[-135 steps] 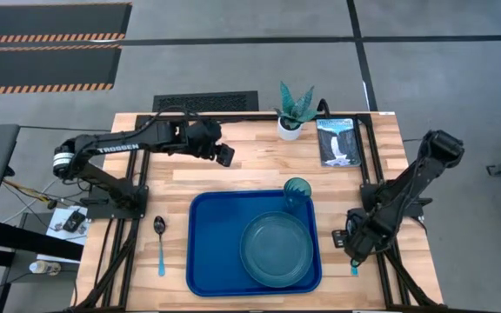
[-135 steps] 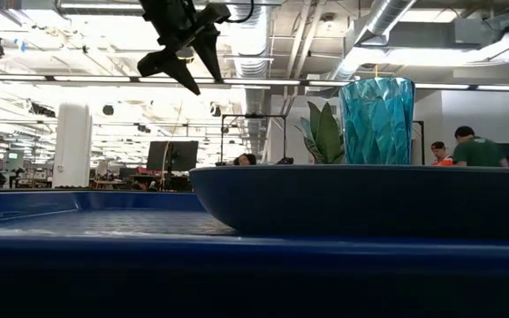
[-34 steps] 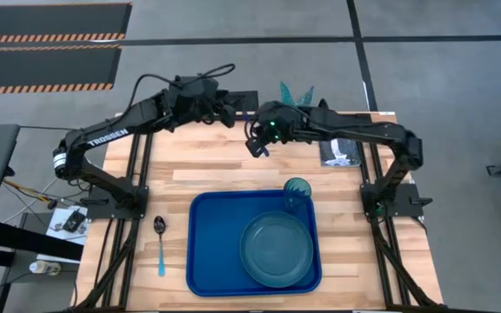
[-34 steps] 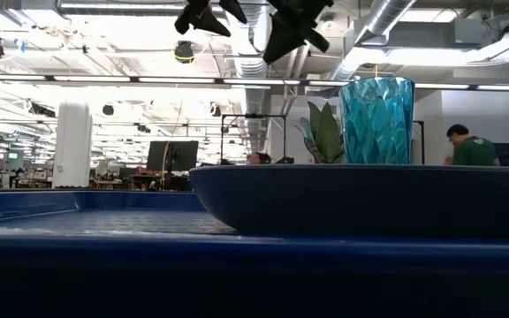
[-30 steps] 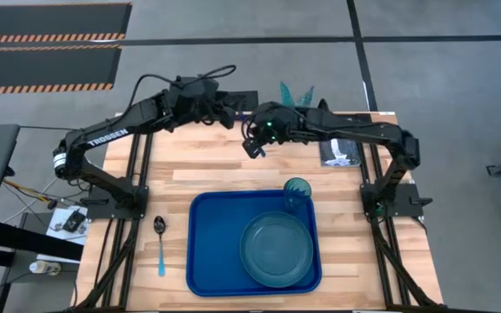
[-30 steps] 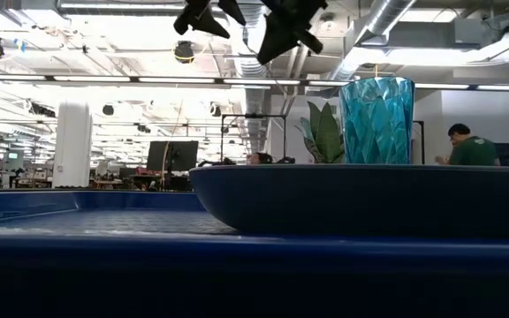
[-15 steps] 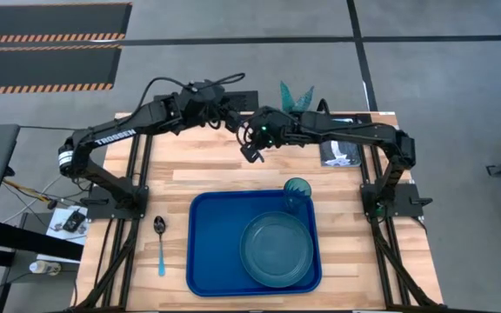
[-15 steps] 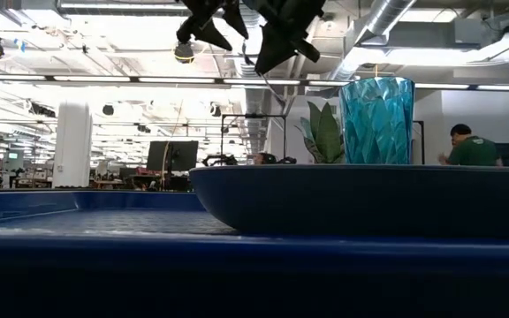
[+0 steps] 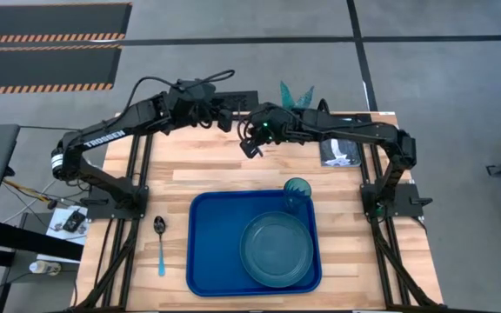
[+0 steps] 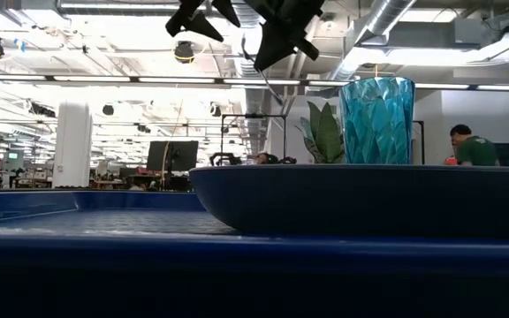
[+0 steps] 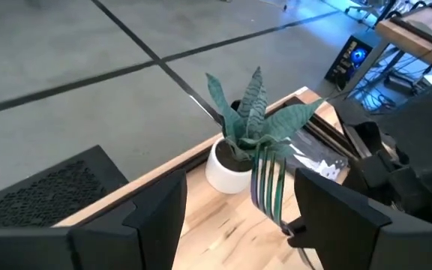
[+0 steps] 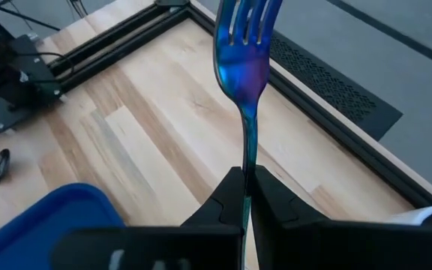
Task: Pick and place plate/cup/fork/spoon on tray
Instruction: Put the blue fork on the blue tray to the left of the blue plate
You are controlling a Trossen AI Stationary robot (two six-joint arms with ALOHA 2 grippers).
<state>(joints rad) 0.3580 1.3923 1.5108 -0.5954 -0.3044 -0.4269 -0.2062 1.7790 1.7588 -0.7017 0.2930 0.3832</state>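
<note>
The right gripper [image 12: 246, 196] is pinching the fork [image 12: 244, 56] by its handle above the table's back edge, tines pointing away along the fingers, facing the open left gripper [image 11: 238, 214] just beside, and the tray [image 9: 207, 252] is lying well apart.

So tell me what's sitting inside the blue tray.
Inside the large bright blue plastic tray sit the round teal-blue plate and, at its far right corner, the ribbed teal-green tumbler. The tray floor under the plate is covered. No cutlery shows inside.
</note>
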